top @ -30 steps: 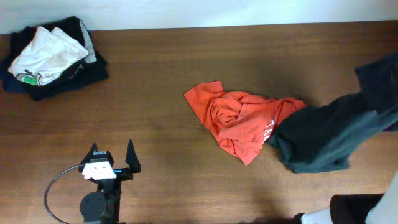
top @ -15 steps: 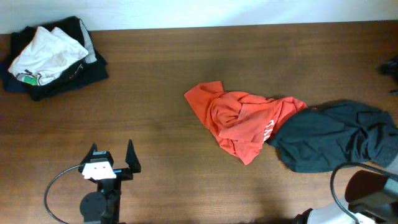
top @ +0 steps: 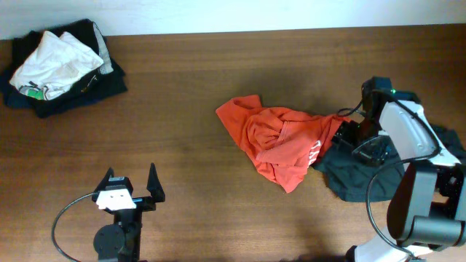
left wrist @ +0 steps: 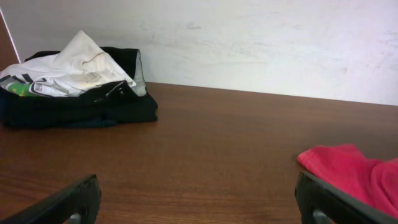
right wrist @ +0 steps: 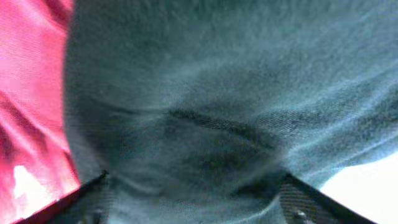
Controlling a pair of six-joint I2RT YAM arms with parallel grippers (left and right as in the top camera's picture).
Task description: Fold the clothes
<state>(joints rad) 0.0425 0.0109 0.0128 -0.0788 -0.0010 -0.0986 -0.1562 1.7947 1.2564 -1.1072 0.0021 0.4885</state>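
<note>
Two crumpled garments wait on the wooden table [top: 218,65] as a two-armed robot sets about folding the clothes. In the overhead view the orange-red T-shirt [top: 280,142] lies bunched just right of centre, a scrap of its white lettering [top: 314,151] showing at its 3 o'clock edge. The dark charcoal garment [top: 349,175] lies in a heap touching the shirt at 4 o'clock and is partly hidden beneath the right arm [top: 404,135].

The right gripper [right wrist: 196,202] hangs low over the charcoal cloth with its claw released. The jaws are spread wide and nothing is pinched between them, while grey fabric fills the wrist camera and a strip of red shows at 9 o'clock. The left gripper [top: 131,175], at 7 o'clock on the table, is likewise released and empty, well apart from both garments. A pile of clothes [top: 58,65] — a white piece on top of dark ones — sits at 10 o'clock.

Both garments look light, limp and creased. They should drape and slide rather than hold a shape, and a pinch in the middle of the bulk would likely gather several layers. The safer hold is probably an outer edge — the shirt's free corner [top: 237,109] at its 11 o'clock, or a hem of the charcoal piece — from which the cloth can be drawn flat.
</note>
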